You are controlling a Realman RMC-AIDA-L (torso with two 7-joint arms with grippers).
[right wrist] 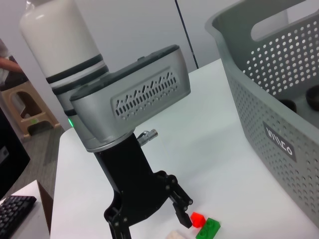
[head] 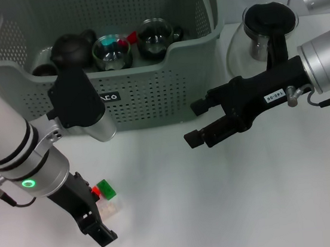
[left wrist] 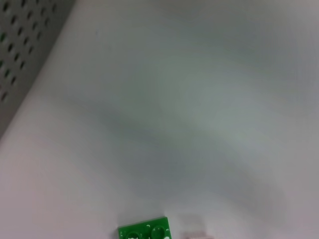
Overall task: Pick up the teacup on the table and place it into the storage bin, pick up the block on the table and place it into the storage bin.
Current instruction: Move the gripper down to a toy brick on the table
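While the left gripper hangs spread-fingered at the block
Right gripper hovers agape before the storage bin.

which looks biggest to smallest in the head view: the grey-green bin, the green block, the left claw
1. Grey-green perforated plastic storage bin, by far the largest.
2. Black left claw, over the blocks.
3. Small green plastic block, smallest, just beside the claw.
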